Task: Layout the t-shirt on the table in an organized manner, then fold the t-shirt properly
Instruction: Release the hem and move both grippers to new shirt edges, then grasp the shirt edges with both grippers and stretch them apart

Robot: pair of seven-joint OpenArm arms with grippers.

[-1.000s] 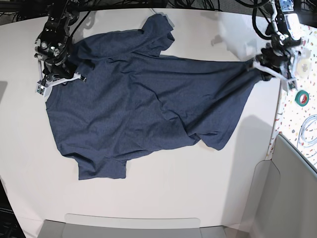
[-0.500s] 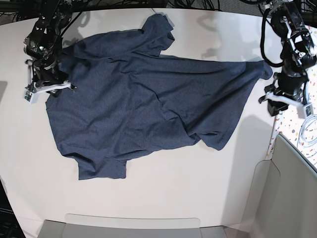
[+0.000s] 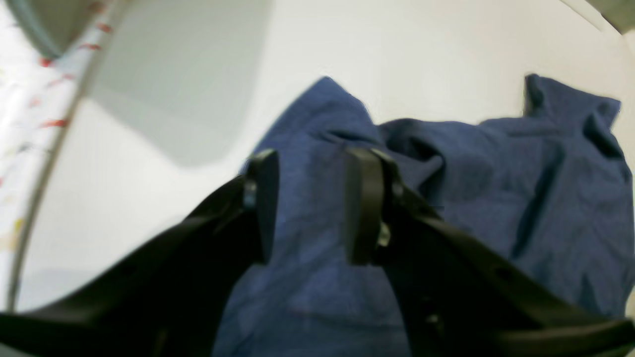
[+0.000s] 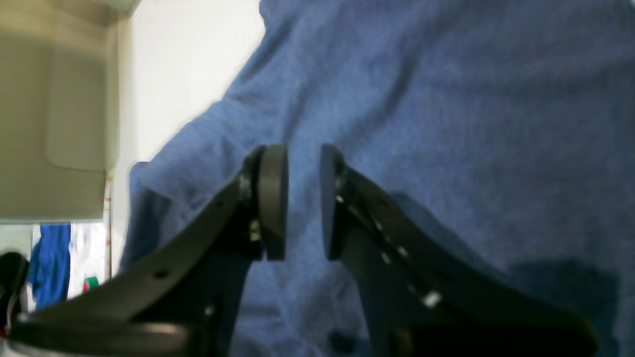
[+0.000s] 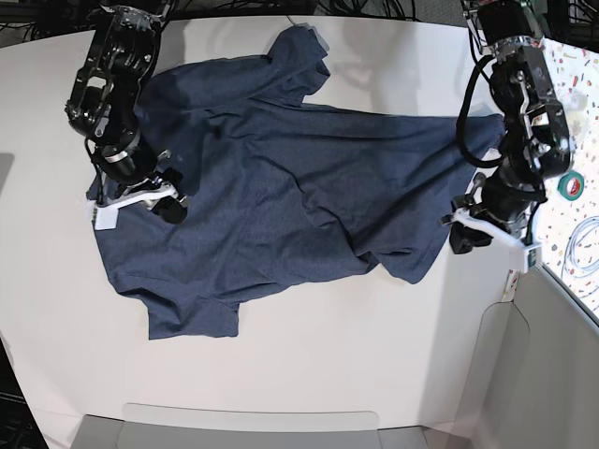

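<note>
Stage: layout unfinished | dark navy cloth t-shirt [image 5: 271, 187] lay rumpled on white table [image 5: 309, 374], unfolded | left gripper [image 3: 310, 206] and right gripper [image 4: 302, 201] both parted, empty

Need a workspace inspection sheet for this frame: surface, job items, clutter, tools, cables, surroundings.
Surface: large plain white table, bare around the cloth.
Job's things: dark navy-blue cloth t-shirt, spread but wrinkled, plain side up, fold bunched at its lower right.
Clutter: green tape roll on the speckled side strip.
Tools: left tool open, over the shirt's edge, holding nothing; right tool open, narrow gap, over the shirt.
Cables: black bundle along the far edge; white coil.
Surroundings: grey panel beside the table.
</note>
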